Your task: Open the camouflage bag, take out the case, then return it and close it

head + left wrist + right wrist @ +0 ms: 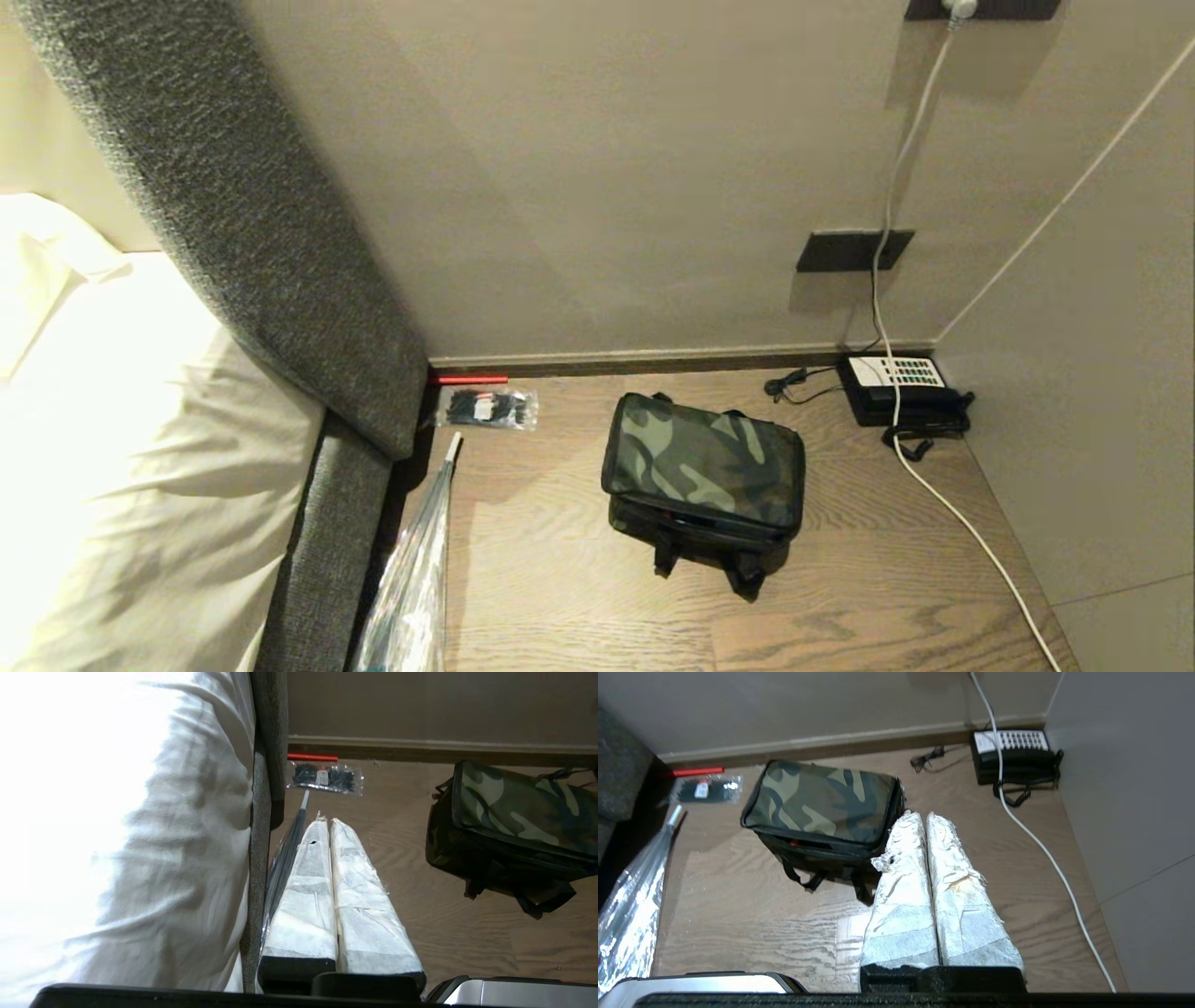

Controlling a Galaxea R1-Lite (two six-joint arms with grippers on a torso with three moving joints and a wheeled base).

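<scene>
On the wooden surface point(579, 597), ahead of both pressed-together finger pairs (left gripper point(327, 821), right gripper point(922, 816)), sits the unzipped camouflage bag point(705, 457): likely soft and saggy, so grab the lid's zip pull, not fabric.

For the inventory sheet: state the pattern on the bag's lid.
Green camouflage on the camouflage bag, with black sides; clearest in the right wrist view.

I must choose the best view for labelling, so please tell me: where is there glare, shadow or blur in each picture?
Head view: the bedding is blown out white, the bag casts a soft shadow, and the headboard is sharp. Left wrist view: the bedding glares and loses detail. Right wrist view: evenly lit, the bag and phone clear.
</scene>
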